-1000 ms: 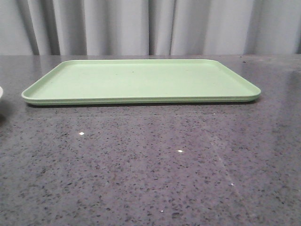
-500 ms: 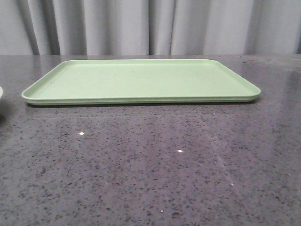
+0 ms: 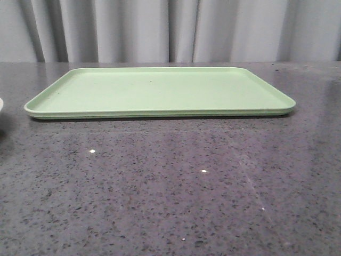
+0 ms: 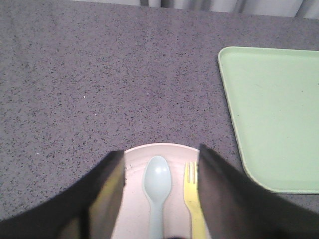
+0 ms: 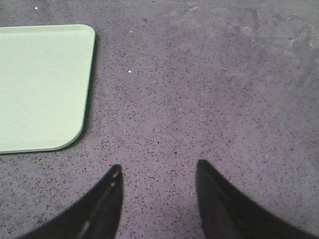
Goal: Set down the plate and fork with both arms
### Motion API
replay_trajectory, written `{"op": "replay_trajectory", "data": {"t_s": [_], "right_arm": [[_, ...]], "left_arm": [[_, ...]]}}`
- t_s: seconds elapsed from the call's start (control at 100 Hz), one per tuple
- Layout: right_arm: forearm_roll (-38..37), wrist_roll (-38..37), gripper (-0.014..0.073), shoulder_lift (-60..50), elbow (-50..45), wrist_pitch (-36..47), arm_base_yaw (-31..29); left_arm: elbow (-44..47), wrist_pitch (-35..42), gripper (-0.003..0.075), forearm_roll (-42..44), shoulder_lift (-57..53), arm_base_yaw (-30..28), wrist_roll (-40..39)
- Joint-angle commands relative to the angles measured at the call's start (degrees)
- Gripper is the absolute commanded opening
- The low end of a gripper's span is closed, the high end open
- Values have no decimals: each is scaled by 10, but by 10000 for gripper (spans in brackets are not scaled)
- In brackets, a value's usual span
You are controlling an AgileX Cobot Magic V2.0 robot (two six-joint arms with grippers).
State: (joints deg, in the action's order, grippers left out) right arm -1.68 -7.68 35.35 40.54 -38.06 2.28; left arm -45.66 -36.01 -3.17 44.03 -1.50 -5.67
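Observation:
In the left wrist view the pale-pink plate (image 4: 178,167) lies on the dark speckled table, left of the tray. The yellow fork (image 4: 191,194) rests on it, tines pointing away from the wrist. My left gripper (image 4: 160,150) hovers open over the plate, one finger on each side, and holds nothing. In the front view only a sliver of the plate (image 3: 1,104) shows at the left edge, and neither gripper appears there. My right gripper (image 5: 158,165) is open above bare table, to the right of the tray, with nothing between its fingers.
A pale blue-grey spoon (image 4: 158,179) lies on the plate beside the fork. The rectangular light-green tray (image 3: 160,90) sits mid-table with nothing on it; its corners show as the tray (image 4: 274,114) and the tray (image 5: 40,84). A grey curtain hangs behind the table.

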Motion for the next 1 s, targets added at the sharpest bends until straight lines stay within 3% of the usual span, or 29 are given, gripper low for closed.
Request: {"op": "replay_trajectory", "data": {"t_s": [0.0, 0.33, 0.47, 0.55, 0.75, 0.99], "right_arm": [[-4, 6, 520, 4, 22, 38, -1], [-3, 6, 528, 4, 22, 42, -1], [-3, 6, 528, 4, 22, 42, -1], [-3, 6, 528, 4, 22, 42, -1], [-3, 6, 528, 4, 22, 42, -1], [-3, 6, 528, 4, 22, 42, -1]], "left_arm": [[-21, 37, 533, -2, 0, 0, 0], [-21, 28, 554, -2, 0, 0, 0], [-26, -26, 554, 63, 0, -4, -24], [-32, -64, 554, 93, 9, -22, -58], [-41, -141, 554, 97, 50, -87, -58], [-41, -165, 554, 95, 121, -116, -31]]}}
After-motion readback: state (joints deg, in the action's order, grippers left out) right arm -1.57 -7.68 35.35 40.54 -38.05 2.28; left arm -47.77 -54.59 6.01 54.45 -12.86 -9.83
